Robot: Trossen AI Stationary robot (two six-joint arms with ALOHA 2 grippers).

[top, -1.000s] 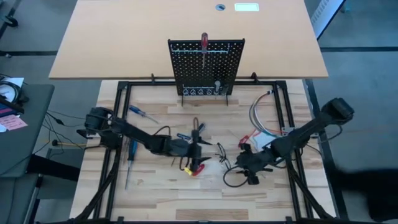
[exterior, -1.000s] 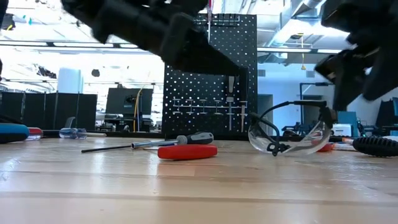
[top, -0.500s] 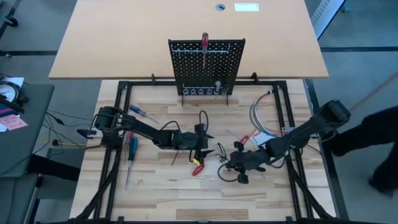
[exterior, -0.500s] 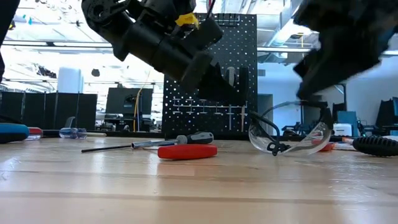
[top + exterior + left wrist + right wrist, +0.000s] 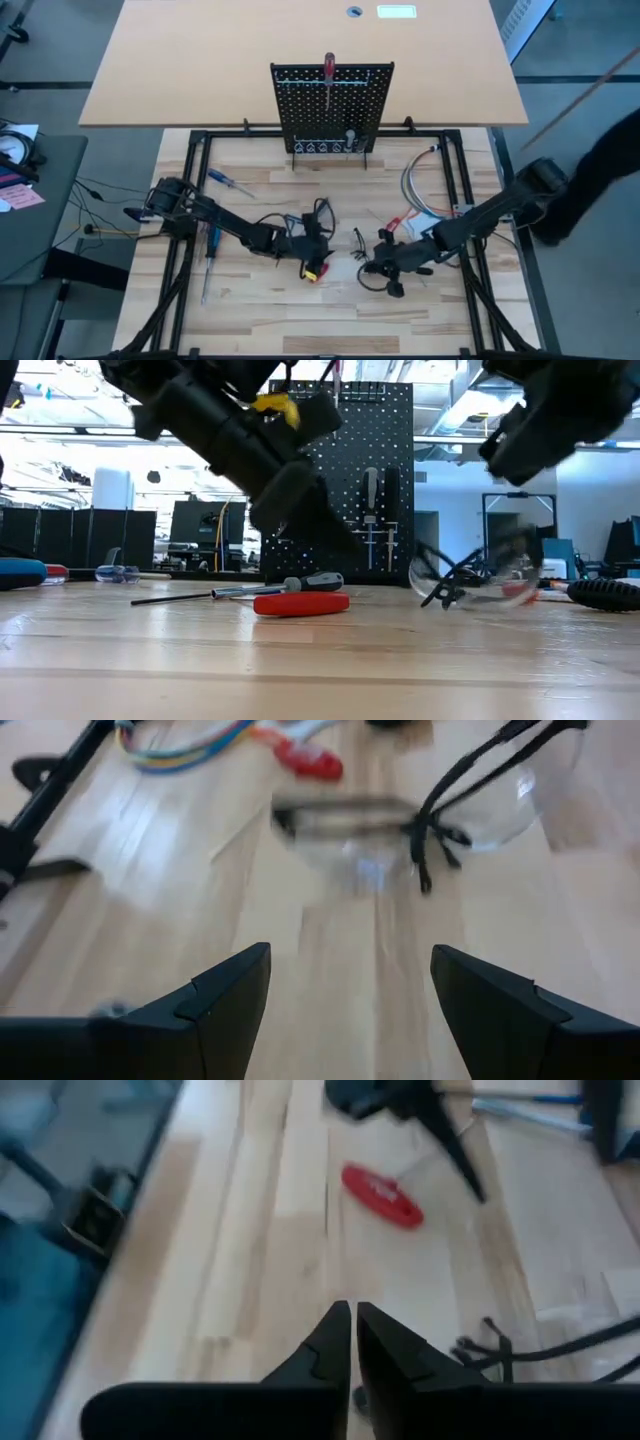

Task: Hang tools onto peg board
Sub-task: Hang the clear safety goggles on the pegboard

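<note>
The black peg board stands upright at the table's far edge, with a red-handled screwdriver hanging on it. A red-handled tool lies mid-table, also seen in the low view, with a dark-handled screwdriver just behind it. My left gripper hovers open above them, pointing toward the clear safety glasses. My right gripper is shut, well above the table, higher than the glasses. My right gripper is shut above the glasses' black frame. No frame shows anything between its fingers.
Two blue-handled screwdrivers lie on the table's left side. A grey coiled cable and a small white-and-red item lie at the right. A person stands by the table's right edge.
My left gripper has come down closer to the red-handled tool. My right gripper has moved toward the table's left, above the glasses. The glasses have shifted and tipped, and they show blurred.
</note>
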